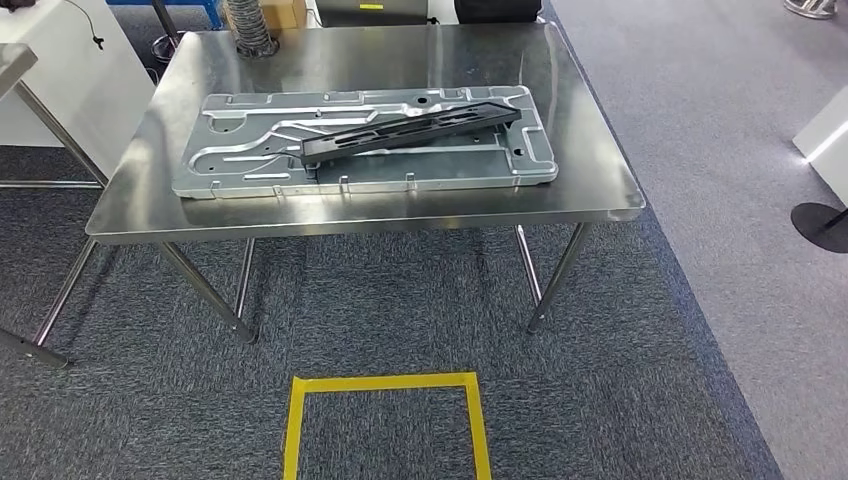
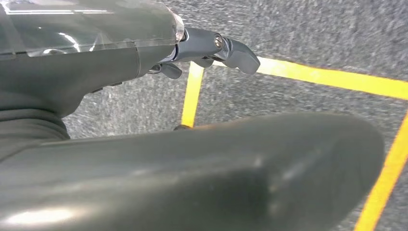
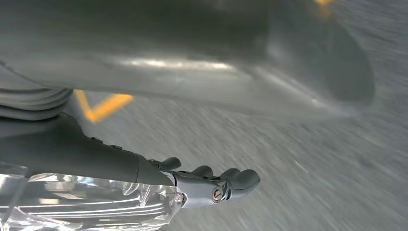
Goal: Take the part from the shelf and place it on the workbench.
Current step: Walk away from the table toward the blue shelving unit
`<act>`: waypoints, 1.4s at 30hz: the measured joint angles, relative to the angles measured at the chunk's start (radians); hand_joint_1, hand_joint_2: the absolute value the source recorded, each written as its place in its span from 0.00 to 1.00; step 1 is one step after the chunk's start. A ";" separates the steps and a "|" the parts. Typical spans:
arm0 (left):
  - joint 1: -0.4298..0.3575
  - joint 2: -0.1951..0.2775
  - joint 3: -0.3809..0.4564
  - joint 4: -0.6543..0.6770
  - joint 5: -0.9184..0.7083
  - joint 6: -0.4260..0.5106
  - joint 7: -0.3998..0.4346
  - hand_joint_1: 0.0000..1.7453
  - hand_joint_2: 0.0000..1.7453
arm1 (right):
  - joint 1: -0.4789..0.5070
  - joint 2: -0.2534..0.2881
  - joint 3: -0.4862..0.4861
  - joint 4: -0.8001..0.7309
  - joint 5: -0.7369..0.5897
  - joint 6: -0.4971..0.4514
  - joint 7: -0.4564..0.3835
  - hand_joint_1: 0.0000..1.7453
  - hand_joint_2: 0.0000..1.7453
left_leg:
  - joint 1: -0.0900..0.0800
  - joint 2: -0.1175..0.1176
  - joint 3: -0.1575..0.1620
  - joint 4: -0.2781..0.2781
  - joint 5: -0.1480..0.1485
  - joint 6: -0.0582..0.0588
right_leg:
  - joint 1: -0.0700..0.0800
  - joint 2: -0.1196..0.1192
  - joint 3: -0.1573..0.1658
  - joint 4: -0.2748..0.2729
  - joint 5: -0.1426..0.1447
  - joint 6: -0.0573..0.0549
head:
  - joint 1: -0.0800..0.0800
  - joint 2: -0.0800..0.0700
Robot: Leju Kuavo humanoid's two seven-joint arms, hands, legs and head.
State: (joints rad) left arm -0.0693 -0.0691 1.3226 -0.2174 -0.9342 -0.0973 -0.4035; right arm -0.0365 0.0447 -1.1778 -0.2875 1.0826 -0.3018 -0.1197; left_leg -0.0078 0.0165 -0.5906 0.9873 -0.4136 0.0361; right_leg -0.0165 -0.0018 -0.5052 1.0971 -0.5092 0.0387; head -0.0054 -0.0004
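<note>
A long black part [image 1: 410,128] lies slantwise on a stamped silver metal panel [image 1: 250,150], which rests flat on the steel workbench [image 1: 600,195] ahead of me. My left hand [image 2: 207,48] hangs at my side over the grey carpet, fingers stretched out and holding nothing. My right hand [image 3: 211,185] hangs the same way, fingers apart and nothing in them. Both hands are well below and short of the workbench.
A yellow tape square [image 1: 385,382] marks the carpet in front of the workbench. A second steel table's corner [image 1: 15,60] and a white cabinet [image 1: 80,70] stand at the left. A dark round base [image 1: 822,222] sits on the lighter floor at the right.
</note>
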 joint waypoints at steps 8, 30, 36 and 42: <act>0.006 -0.001 -0.003 0.000 -0.023 -0.008 0.005 0.00 0.00 | -0.015 0.022 0.003 0.054 0.008 0.100 0.152 0.00 0.00 | 0.010 -0.008 -0.069 0.134 -0.102 -0.047 | 0.007 -0.008 0.023 -0.137 0.014 -0.060 | 0.000 0.000; -0.017 -0.006 -0.035 0.002 -0.066 -0.016 0.012 0.00 0.00 | -0.023 0.046 -0.003 0.078 -0.048 0.210 0.122 0.00 0.00 | 0.003 0.002 0.009 -0.008 -0.012 0.003 | 0.010 -0.001 -0.028 0.041 -0.007 -0.009 | 0.000 0.000; -0.016 -0.007 -0.044 0.003 -0.073 -0.014 0.018 0.00 0.00 | -0.023 0.049 -0.010 0.080 -0.059 0.219 0.134 0.00 0.00 | 0.001 -0.001 -0.035 0.022 0.010 -0.027 | 0.013 -0.005 0.065 -0.148 -0.017 -0.048 | 0.000 0.000; -0.014 -0.007 -0.050 0.003 -0.084 -0.016 0.062 0.00 0.00 | -0.020 0.051 -0.017 0.082 -0.059 0.204 0.137 0.00 0.00 | 0.015 -0.008 -0.095 0.305 -0.153 -0.050 | 0.013 -0.009 -0.022 -0.147 0.050 -0.060 | 0.000 0.000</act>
State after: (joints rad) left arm -0.0828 -0.0766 1.2723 -0.2143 -1.0184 -0.1128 -0.3414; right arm -0.0563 0.0957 -1.1944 -0.2056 1.0232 -0.0982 0.0176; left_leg 0.0072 0.0083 -0.6858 1.2922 -0.5670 -0.0138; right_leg -0.0037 -0.0108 -0.5273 0.9504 -0.4595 -0.0217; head -0.0056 -0.0004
